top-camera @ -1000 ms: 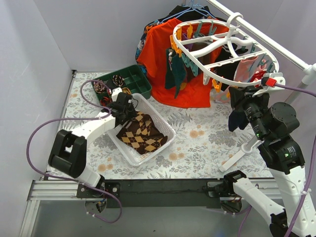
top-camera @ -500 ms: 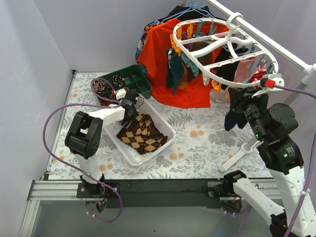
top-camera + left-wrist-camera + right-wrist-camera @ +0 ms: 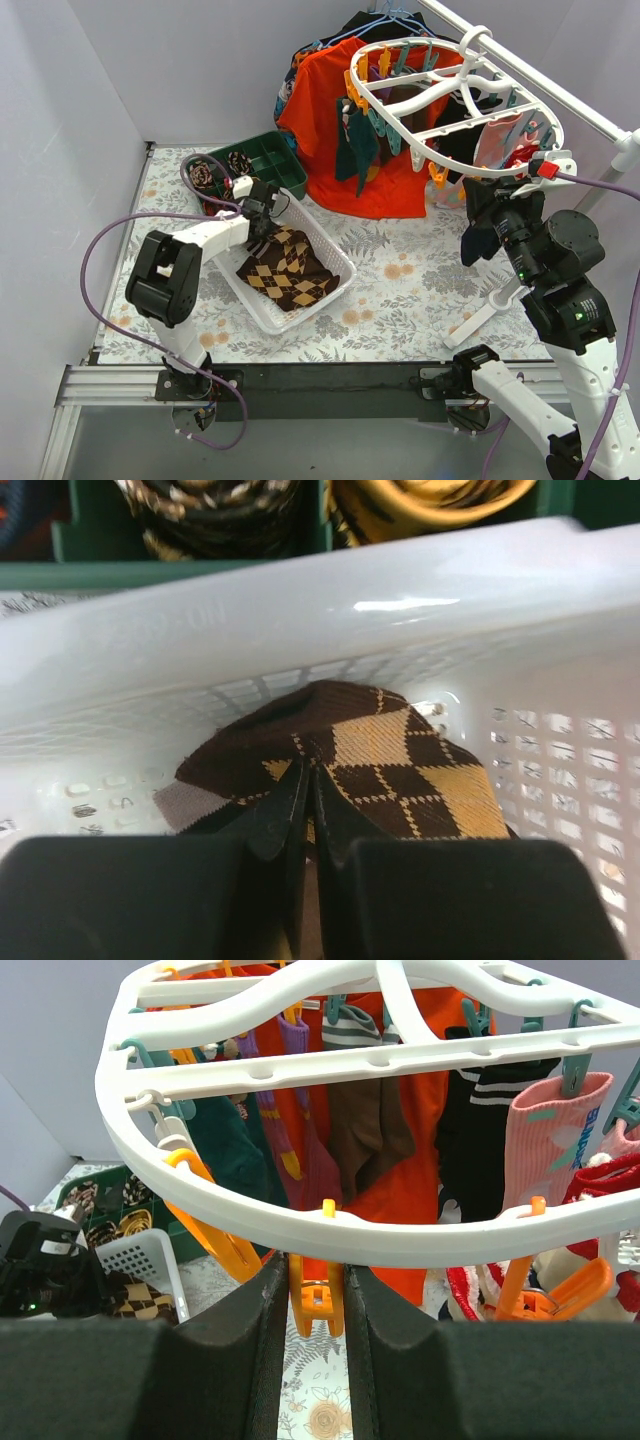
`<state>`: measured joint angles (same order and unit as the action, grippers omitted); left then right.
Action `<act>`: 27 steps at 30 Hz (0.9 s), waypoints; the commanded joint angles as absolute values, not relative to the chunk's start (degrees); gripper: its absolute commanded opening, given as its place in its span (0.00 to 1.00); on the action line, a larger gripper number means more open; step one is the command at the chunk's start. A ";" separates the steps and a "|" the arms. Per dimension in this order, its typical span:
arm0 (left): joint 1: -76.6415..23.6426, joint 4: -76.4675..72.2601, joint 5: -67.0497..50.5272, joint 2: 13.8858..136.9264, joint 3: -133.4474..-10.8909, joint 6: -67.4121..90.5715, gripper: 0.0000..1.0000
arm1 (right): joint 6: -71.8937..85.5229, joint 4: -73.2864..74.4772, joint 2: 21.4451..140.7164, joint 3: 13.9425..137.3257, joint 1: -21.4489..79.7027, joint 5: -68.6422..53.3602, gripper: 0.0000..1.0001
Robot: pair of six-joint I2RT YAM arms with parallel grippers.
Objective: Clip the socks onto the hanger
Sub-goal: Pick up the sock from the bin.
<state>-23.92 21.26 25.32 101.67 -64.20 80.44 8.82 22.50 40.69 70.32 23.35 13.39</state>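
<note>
The argyle sock [image 3: 290, 268] lies crumpled in the white basket [image 3: 335, 262] on the left half of the desk [image 3: 400, 290], with its tan and brown diamonds facing up. In the left wrist view the sock [image 3: 400, 770] sits against the basket's perforated far wall [image 3: 300, 610]. The left pincer [image 3: 305, 790] is closed right down on the sock's dark upper edge. Its two jaws meet tip to tip, and as far as we can see they nip a little fold of cloth between them. From above, the left pincer [image 3: 262, 222] reaches into the basket's far corner.

Behind the basket stands a green tray [image 3: 275, 160] with rolled sock bundles [image 3: 203, 176] in its compartments.

The hanger [image 3: 450, 95] hangs tilted from a white rail [image 3: 560, 90] at the upper right, well apart from the basket. In the right wrist view its rim [image 3: 200, 1185] curves across the frame. Several hung socks [image 3: 365, 1130] dangle from its clips — teal, purple, brown, black with white stripes, and pink. An orange clip [image 3: 316, 1295] hangs from the near rim. The right pincer [image 3: 316, 1265] stands partly open around it, one jaw on each side, and the clip fills the gap between them, so we read it as gripped.

Behind the hanger an orange T-shirt [image 3: 325, 110] hangs against the back wall.
</note>
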 commanded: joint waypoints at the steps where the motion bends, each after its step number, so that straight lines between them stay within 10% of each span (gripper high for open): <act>1: -24.61 21.62 25.93 94.50 -65.30 74.99 0.00 | 8.61 20.83 40.25 70.31 23.64 13.97 0.01; 14: -35.59 7.14 25.15 75.69 -61.97 48.36 0.00 | 8.79 20.83 40.61 70.93 23.64 13.45 0.01; 27: -40.96 -3.25 -3.75 66.09 -71.10 25.67 0.00 | 9.40 20.74 41.48 71.81 23.64 12.57 0.01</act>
<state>-40.10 0.30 9.56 68.12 -67.77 33.06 8.93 22.50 41.19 70.35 23.35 13.13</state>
